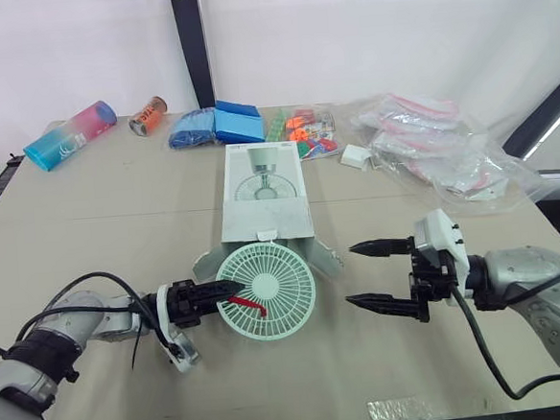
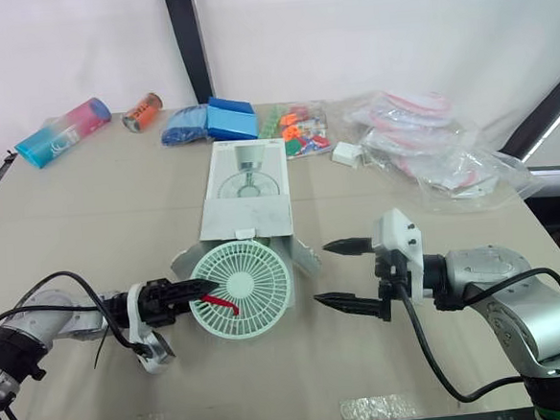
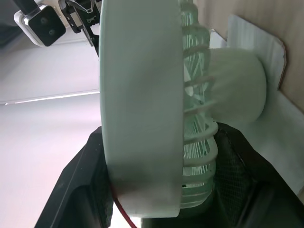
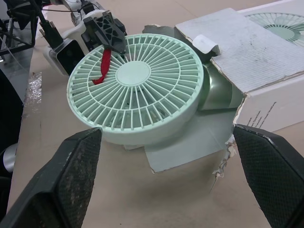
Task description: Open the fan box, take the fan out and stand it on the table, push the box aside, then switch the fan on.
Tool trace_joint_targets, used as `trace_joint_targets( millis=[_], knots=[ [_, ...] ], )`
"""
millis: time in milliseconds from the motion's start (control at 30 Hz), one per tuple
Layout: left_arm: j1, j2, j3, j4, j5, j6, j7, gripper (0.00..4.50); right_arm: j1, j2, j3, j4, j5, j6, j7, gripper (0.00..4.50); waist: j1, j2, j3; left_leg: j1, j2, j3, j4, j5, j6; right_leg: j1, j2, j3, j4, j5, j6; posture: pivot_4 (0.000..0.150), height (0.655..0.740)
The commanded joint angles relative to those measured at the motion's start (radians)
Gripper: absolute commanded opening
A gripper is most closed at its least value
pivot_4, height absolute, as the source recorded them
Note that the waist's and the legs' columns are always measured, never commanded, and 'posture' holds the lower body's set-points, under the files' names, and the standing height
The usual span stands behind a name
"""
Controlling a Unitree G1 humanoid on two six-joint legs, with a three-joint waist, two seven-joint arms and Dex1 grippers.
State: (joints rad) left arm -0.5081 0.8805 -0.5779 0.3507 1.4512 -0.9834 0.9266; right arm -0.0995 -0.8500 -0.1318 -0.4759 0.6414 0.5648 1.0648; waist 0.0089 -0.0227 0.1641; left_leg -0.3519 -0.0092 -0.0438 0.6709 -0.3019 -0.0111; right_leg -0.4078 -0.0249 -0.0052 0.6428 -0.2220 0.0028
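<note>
The left gripper's (image 1: pixel 230 292) fingers (image 1: pixel 204 294) are clamped on the rim of the pale green fan (image 1: pixel 266 291), one in front of the grille and one behind. The right gripper's (image 1: pixel 352 275) fingers are wide apart, near the fan's opposite edge and not touching it. The fan's rear housing sits in the mouth of the white box (image 1: pixel 266 197), between splayed flaps, on the tan surface (image 1: pixel 98 213).

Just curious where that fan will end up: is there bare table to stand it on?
The table is bare left of the box, up to the pink-blue tube, and right of it, between the open right gripper and the plastic bags. The back edge is crowded, and the fan blocks the box mouth.
</note>
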Motion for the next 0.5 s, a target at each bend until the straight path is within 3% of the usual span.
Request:
trace_joint_targets(
  millis=[33, 500],
  knots=[
    [-0.02, -0.01, -0.009, -0.013, -0.056, -0.001, -0.025, 2.04, -0.012, -0.003, -0.014, -0.013, 0.005, -0.015, -0.004, 4.5, 0.0, 0.0, 0.0, 0.0, 0.0, 0.0, 0.0, 0.0, 0.0, 0.0, 0.0, 0.0, 0.0, 0.0, 0.0, 0.15, 0.74],
    [0.057, 0.056, 0.004, -0.143, -0.157, -0.072, -0.1, 1.94, -0.033, 0.012, 0.017, -0.005, -0.004, -0.027, -0.003, 4.5, -0.001, 0.0, 0.0, 0.0, 0.0, 0.001, 0.0, 0.0, 0.0, -0.001, 0.0, 0.004, 0.002, 0.0, 0.0, 0.15, 0.74]
  ],
)
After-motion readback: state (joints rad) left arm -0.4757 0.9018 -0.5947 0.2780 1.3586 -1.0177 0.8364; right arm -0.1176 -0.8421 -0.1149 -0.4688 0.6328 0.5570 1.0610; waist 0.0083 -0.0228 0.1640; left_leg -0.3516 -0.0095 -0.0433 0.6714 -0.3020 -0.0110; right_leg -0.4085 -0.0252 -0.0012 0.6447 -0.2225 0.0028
